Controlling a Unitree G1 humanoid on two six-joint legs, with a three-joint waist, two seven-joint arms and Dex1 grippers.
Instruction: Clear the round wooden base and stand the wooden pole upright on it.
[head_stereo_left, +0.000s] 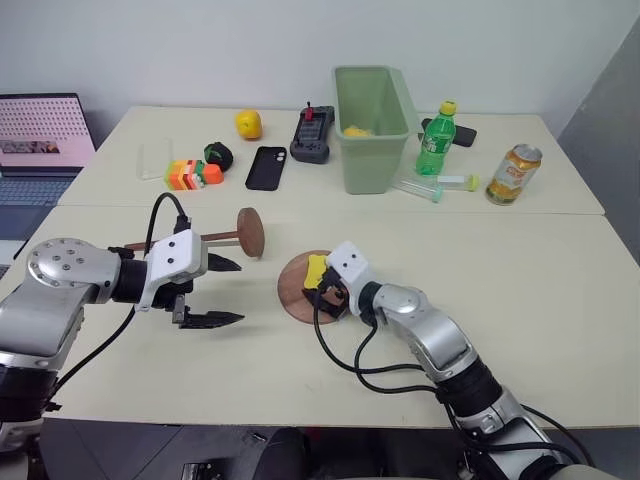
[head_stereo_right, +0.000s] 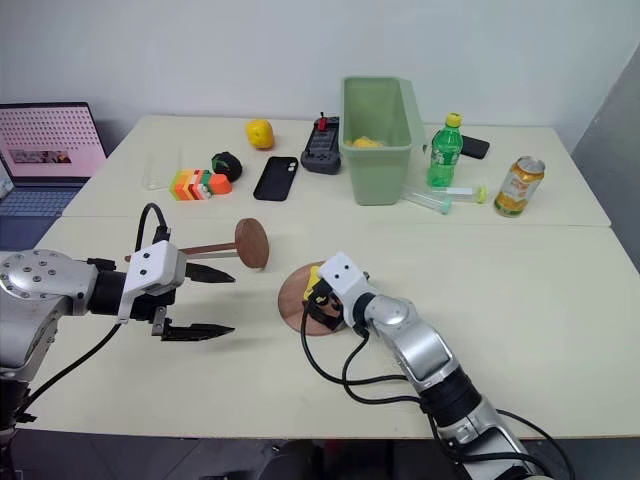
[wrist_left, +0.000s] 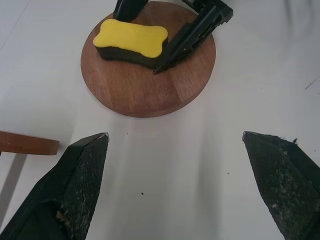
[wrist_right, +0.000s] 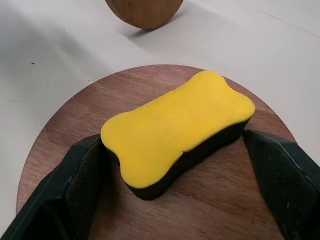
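A green bin (head_stereo_left: 372, 128), soda bottle (head_stereo_left: 437, 139), can (head_stereo_left: 513, 174), perhaps a lemon (head_stereo_left: 248, 123).

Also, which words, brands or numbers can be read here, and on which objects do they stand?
No text can be read.
Green bottle: label too small.
Orange can: print blurred.
Laptop: screen shows only dots, unreadable.
Black device: no legible marking.

Bright, even room light; soft short shadows on the table (head_stereo_left: 560, 300) (no glare), all views sharp.
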